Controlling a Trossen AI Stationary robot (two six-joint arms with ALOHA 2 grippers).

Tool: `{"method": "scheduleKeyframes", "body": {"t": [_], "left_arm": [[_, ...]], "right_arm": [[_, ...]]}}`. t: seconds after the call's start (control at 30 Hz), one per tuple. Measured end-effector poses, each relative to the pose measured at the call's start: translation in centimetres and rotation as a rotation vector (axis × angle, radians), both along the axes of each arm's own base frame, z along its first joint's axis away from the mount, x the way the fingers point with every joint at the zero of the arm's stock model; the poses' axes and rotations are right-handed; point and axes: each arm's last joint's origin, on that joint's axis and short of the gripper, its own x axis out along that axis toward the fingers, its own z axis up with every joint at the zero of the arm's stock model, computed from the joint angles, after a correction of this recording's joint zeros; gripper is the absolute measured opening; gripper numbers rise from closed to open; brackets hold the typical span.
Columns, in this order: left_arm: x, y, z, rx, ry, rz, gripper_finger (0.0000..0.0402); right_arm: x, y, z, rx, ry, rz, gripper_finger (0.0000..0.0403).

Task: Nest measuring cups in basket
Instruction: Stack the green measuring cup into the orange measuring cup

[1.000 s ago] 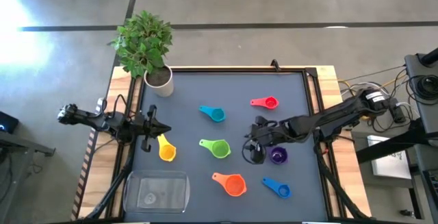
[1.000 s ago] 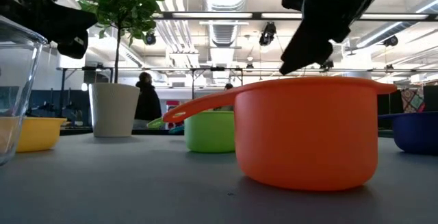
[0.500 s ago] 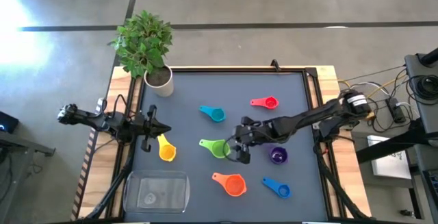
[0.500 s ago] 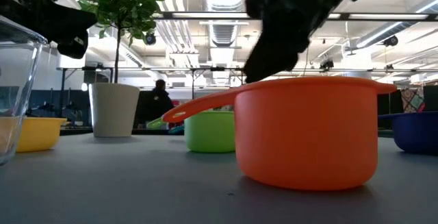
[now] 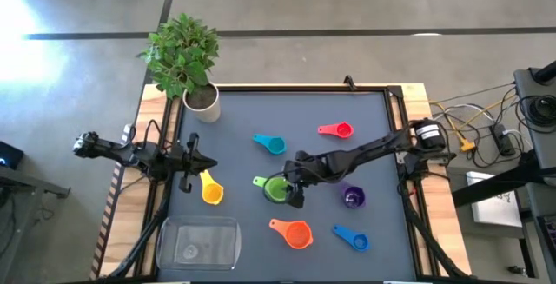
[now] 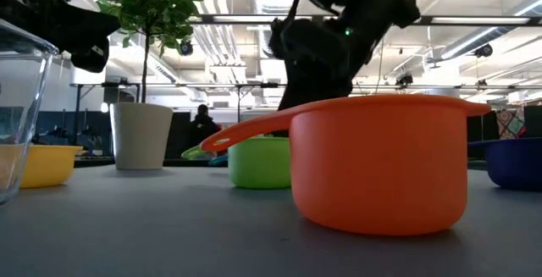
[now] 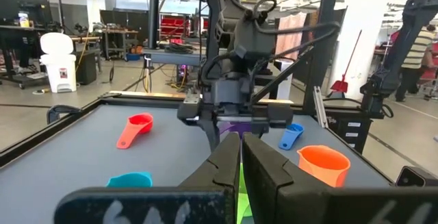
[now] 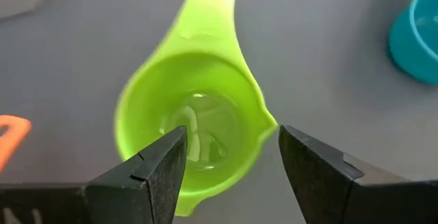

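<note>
Overhead arrangement of seven measuring cups on the dark table [image 5: 365, 110], with the clear basket [image 5: 198, 242] at the table's near-left corner and a potted plant [image 5: 184, 58] at the far-left corner. The right gripper [image 5: 287, 190] reaches in from the right edge and hangs directly over the green cup [image 5: 276, 188], near the table's middle; its two fingers [image 8: 154, 172] stand partly open, one over the cup's bowl and the other just outside the rim, with nothing clasped between them. The green cup sits upright, mouth up; its long axis runs roughly left to right across the table, with the short flat handle pointing toward the left arm's side and a small pouring lip on the rim. The teal cup [image 5: 273, 144] lies just beyond it, handle toward the left and slightly away. The red-pink cup [image 5: 339, 130] lies farther right, handle pointing left. The yellow cup [image 5: 211, 190] lies at the left, handle angled toward the far side, just beside the left gripper [image 5: 205, 166], whose fingers are pressed together and hold nothing; that arm waits at the left edge. The orange cup [image 5: 295, 233] stands in front of the green one, handle pointing left and slightly away; the purple cup [image 5: 352, 199] stands to the right of the gripper; the blue cup [image 5: 355, 240] lies near the front right, handle angled left and away. The basket holds no cup.
</note>
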Motion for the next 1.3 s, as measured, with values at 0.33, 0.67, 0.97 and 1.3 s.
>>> {"method": "scheduleKeyframes", "body": {"t": [0.33,0.67,0.97,1.3], "left_arm": [[0.0,0.0,0.0,0.000,0.000,0.000,0.0000],[0.0,0.0,0.0,0.000,0.000,0.000,0.0000],[0.0,0.0,0.0,0.000,0.000,0.000,0.0000],[0.0,0.0,0.0,0.000,0.000,0.000,0.0000]], "right_arm": [[-0.3,-1.3,-1.5,0.001,0.051,-0.021,0.0203],[-0.5,-1.3,-1.8,-0.026,0.063,0.031,0.0060],[-1.8,-0.7,1.9,-0.005,0.001,0.017,0.0009],[-6.5,4.9,6.0,0.106,-0.094,-0.194,0.0009]]}}
